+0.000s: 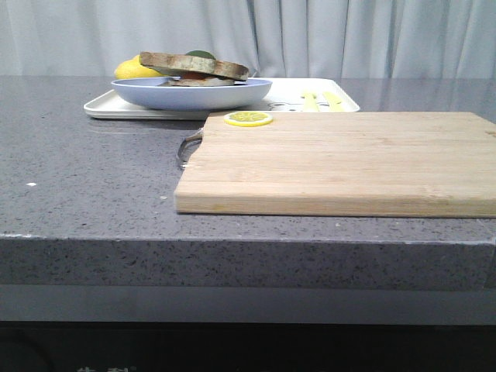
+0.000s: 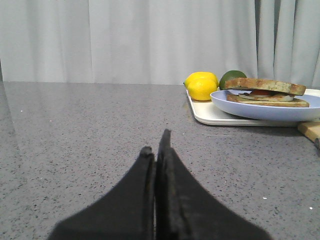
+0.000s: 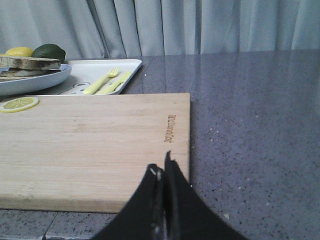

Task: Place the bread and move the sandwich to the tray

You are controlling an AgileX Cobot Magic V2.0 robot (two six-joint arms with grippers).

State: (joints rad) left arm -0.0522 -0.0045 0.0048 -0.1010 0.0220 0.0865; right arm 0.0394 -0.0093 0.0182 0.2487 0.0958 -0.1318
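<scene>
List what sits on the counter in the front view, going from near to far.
Wooden cutting board → lemon slice on its far edge → white tray carrying the blue plate with the sandwich → lemon behind.

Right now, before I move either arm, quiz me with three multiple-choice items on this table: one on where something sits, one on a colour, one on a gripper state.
1. Where is the brown-crusted sandwich with the fried egg?
A. On the light wooden cutting board
B. On the round pale-blue plate
C. Bare on the grey counter

2. What colour are the small fork and knife in the white rectangular tray?
A. Yellow-green
B. Red
C. Black

3. How do the left gripper and right gripper stand?
A. Both wide open
B. Left holds the lemon slice
C. Both shut and empty

Answers: 1 B, the slices rest in the plate, which sits on the tray. 2 A, the right wrist view shows them pale yellow-green. 3 C, each wrist view shows fingers pressed together with nothing between them.
</scene>
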